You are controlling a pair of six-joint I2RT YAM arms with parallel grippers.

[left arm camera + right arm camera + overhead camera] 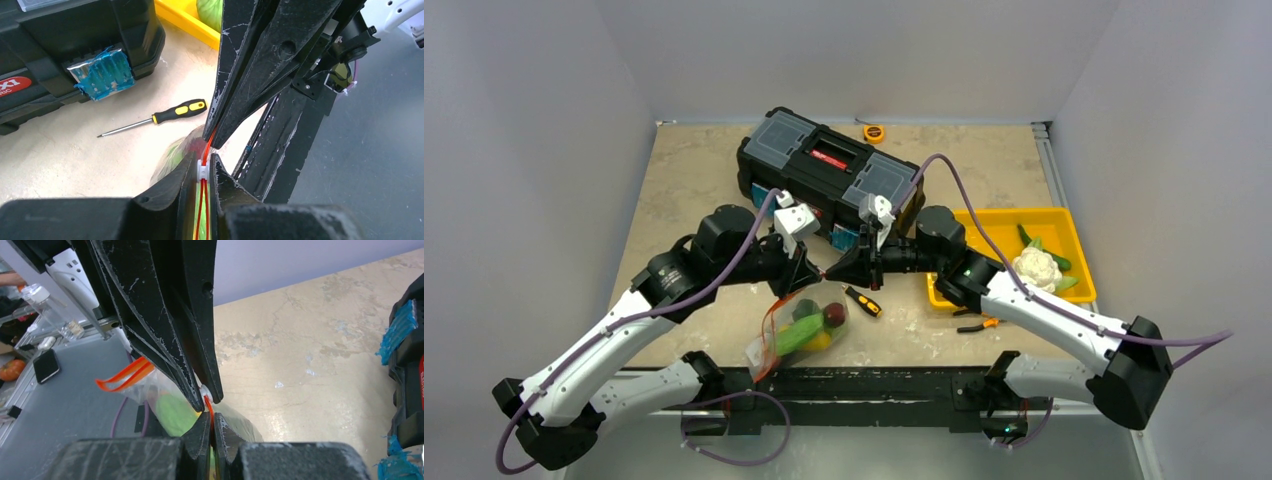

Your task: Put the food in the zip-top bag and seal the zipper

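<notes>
The zip-top bag (799, 335) hangs between my two grippers above the table's front, holding green, yellow and red food (809, 328). My left gripper (203, 162) is shut on the white slider (203, 170) of the orange-red zipper (208, 142). Tip to tip with it, my right gripper (211, 420) is shut on the zipper (208, 405) just beyond the slider. The zipper's loose end (125, 377) stays parted behind the left fingers. A white cauliflower (1036, 266) and green pieces lie in the yellow tray (1009, 222).
A black toolbox (829, 170) stands behind the grippers, with a tape measure (874, 132) beyond it. A screwdriver (862, 300) lies under the right gripper. Orange-handled pliers (979, 325) lie by the tray's front edge.
</notes>
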